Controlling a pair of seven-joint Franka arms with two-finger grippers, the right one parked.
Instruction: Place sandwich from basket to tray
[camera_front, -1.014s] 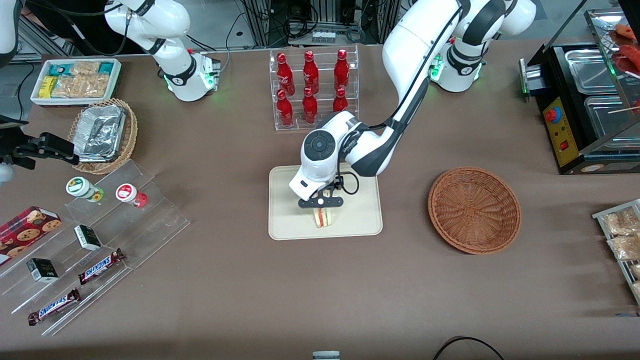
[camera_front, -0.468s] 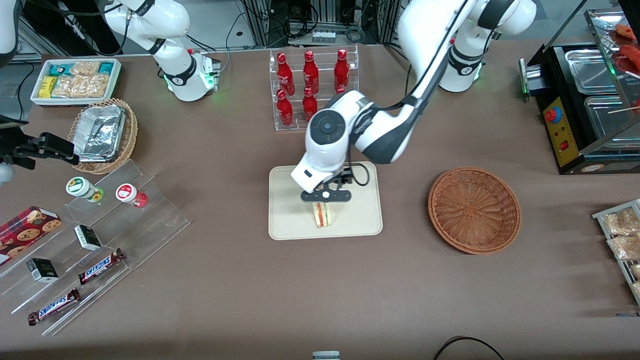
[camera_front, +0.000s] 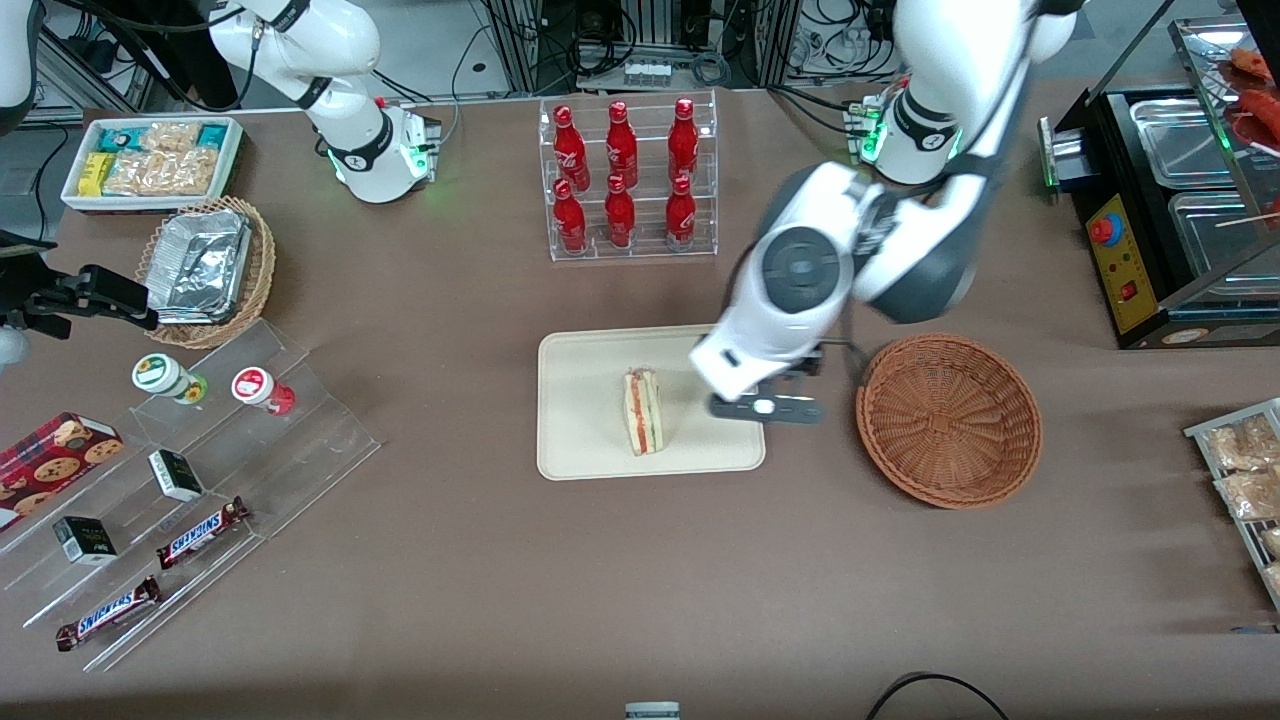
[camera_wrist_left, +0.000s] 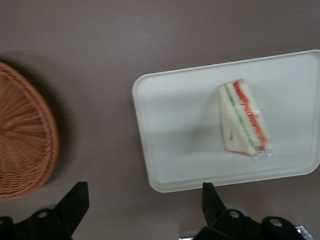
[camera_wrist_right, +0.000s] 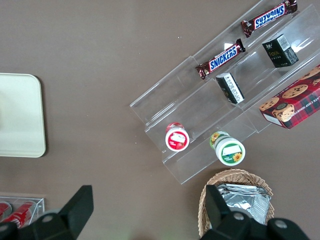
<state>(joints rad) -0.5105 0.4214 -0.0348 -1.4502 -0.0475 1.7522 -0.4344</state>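
The sandwich (camera_front: 641, 412) (camera_wrist_left: 244, 120), a white wedge with red and green filling, lies alone in the middle of the cream tray (camera_front: 580, 400) (camera_wrist_left: 180, 130). The reddish-brown wicker basket (camera_front: 948, 420) (camera_wrist_left: 22, 135) sits beside the tray toward the working arm's end and holds nothing. My gripper (camera_front: 765, 409) (camera_wrist_left: 142, 200) hangs raised over the tray's edge nearest the basket. It is open wide with nothing between its black fingers (camera_wrist_left: 75, 200), and only brown tablecloth and the tray's corner show between them.
A clear rack of red bottles (camera_front: 625, 180) stands farther from the front camera than the tray. A tan basket of foil trays (camera_front: 208, 270), a white snack bin (camera_front: 152, 160) and an acrylic stand (camera_front: 200, 470) lie toward the parked arm's end. A black appliance (camera_front: 1160, 220) stands past the basket.
The gripper has let go of the sandwich, risen, and swung off it toward the basket. The sandwich stays on the tray where it was set.
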